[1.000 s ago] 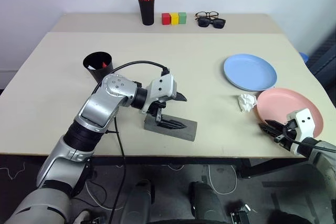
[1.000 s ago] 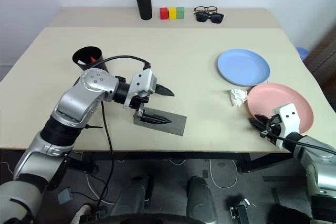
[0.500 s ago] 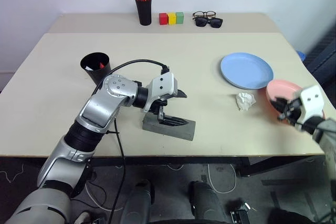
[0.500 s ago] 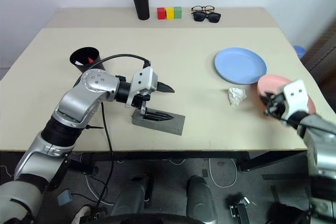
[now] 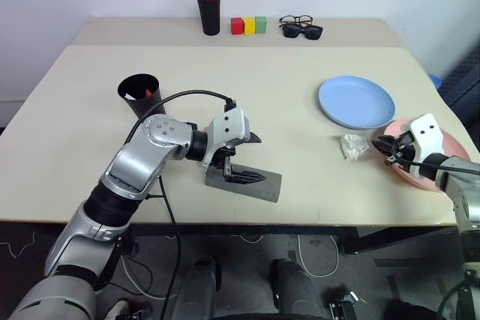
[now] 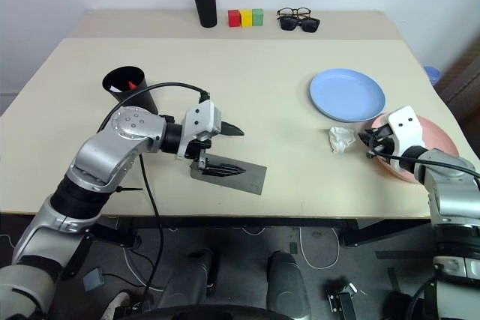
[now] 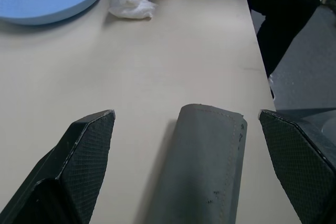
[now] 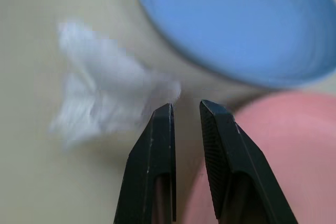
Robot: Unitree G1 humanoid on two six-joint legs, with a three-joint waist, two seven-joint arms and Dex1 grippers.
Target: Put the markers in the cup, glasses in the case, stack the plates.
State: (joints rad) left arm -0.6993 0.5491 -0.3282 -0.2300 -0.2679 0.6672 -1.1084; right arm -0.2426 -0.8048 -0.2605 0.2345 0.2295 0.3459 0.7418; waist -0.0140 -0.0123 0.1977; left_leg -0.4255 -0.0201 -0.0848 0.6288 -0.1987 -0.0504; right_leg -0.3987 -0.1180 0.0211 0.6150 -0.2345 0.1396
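The pink plate (image 5: 424,168) is round, shallow and salmon-coloured; it sits tilted at the desk's (image 5: 300,95) right edge, its left rim below the right gripper (image 5: 387,151), whose fingers are nearly closed. The light blue plate (image 5: 357,102) lies flat just beyond, a crumpled tissue (image 5: 352,146) beside both. A second ago the pink plate lay flat with the gripper at its front rim. The left gripper (image 5: 241,157), fingers wide open, still hovers over the grey case (image 5: 246,180); the glasses (image 5: 241,175) lie at the back of the desk.
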